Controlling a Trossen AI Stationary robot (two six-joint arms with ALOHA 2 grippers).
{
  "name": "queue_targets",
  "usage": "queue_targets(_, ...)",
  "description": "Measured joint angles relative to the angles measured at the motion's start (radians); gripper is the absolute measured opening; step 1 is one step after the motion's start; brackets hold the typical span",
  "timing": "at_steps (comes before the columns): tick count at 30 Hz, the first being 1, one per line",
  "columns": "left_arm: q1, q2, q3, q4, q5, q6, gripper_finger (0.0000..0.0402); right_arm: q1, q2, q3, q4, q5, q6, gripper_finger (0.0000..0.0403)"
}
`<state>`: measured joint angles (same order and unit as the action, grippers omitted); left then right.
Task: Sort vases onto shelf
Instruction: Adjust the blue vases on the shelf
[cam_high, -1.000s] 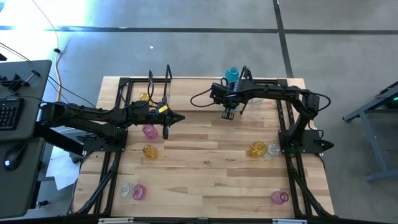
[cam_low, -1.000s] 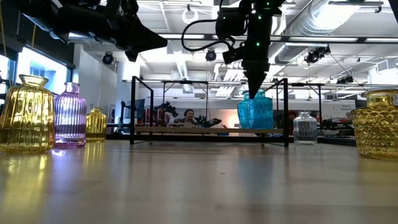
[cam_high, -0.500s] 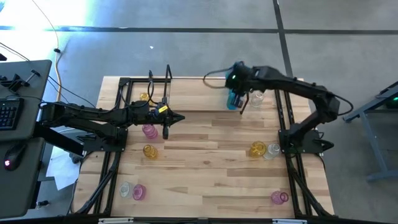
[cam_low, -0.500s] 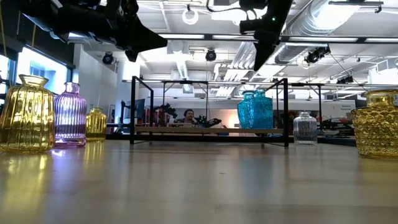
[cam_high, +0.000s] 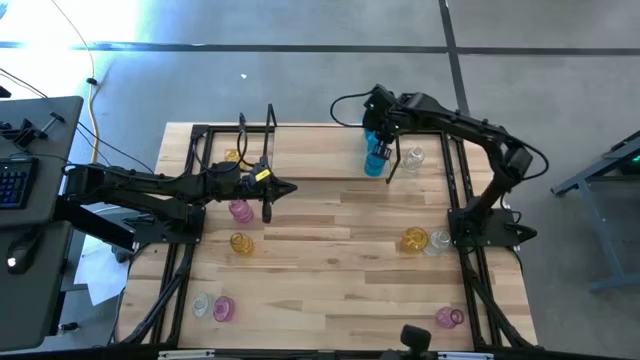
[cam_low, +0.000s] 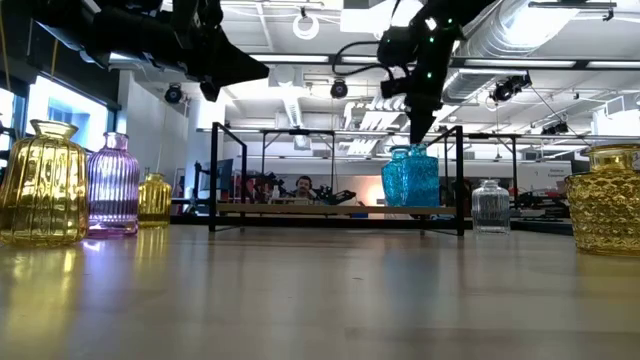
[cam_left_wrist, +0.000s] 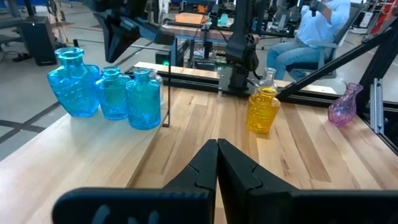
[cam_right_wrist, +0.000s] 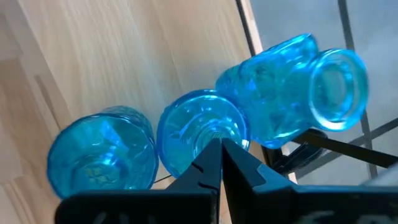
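Three cyan-blue vases stand upright in a row at the right end of the shelf, at the table's far edge; they also show in the high view and the low view. My right gripper is shut and points steeply down right over the middle one. A clear vase stands beside them. My left gripper is shut, holds nothing and hovers over the table's left half. Near it stand a pink vase and an amber vase. My right gripper's shut fingertips come down from above to the mouth of the middle blue vase. I cannot tell whether they touch it. The vase stands upright on the shelf.
More vases stand on the tabletop: amber and clear at the right, pink at the near right, clear and pink at the near left. A small amber one is at the shelf's left end. Black upright posts frame the shelf.
My right gripper has swung, still shut, from near the shelf's front edge toward the far edge. It rose on the way and has come down over the blue vases. The vases have not moved.
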<state>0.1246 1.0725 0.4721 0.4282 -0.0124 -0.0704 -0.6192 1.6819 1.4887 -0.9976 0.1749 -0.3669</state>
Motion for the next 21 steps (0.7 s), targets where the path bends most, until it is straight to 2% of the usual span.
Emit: queue_targets(21,0.000,0.000,0.000,-0.006,0.000,-0.005,0.0000,-0.028,0.035,-0.002,-0.001,-0.008,-0.012,0.0000)
